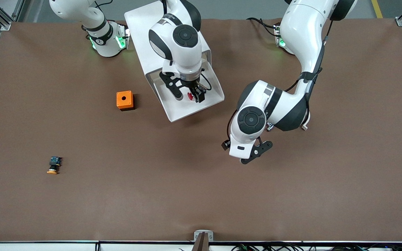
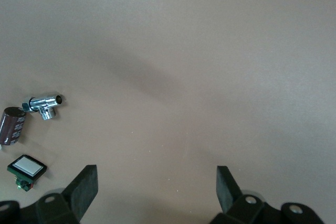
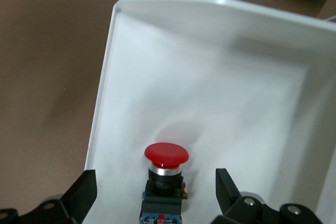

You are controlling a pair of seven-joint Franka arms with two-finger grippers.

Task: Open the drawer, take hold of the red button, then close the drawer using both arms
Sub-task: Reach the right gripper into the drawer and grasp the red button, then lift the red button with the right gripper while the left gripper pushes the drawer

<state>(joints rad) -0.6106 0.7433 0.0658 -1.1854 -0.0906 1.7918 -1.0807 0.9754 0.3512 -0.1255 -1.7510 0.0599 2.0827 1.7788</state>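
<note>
The drawer [image 1: 181, 111] is pulled out of the white cabinet [image 1: 145, 31], and the button [image 3: 165, 177] with the red cap lies inside it on the white floor. The right tool [image 1: 187, 94] hangs right over the drawer, and its two fingers [image 3: 84, 195] stand wide apart with nothing in them. In the right wrist view the button sits just between those two fingers, a little below them, so the tool is lined up with it already. The button lies on its side. Its red cap points toward the side wall of the drawer nearest the orange box, and its dark body points back toward the tool. That means its long way runs along the gap between the fingers, so the fingers can close across the thin body. I think the next move is to go straight down and pinch it. The right arm is the close one. The left tool [image 1: 253, 153] is well away from the drawer, over the bare brown surface [image 1: 201, 195], nearer the left arm's end, and it waits there with its fingers wide and empty too. The left wrist view shows a shiny metal fitting [image 2: 44, 103], a brown cylinder [image 2: 12, 124] and a switch with a white face [image 2: 26, 167] lying on the surface.
</note>
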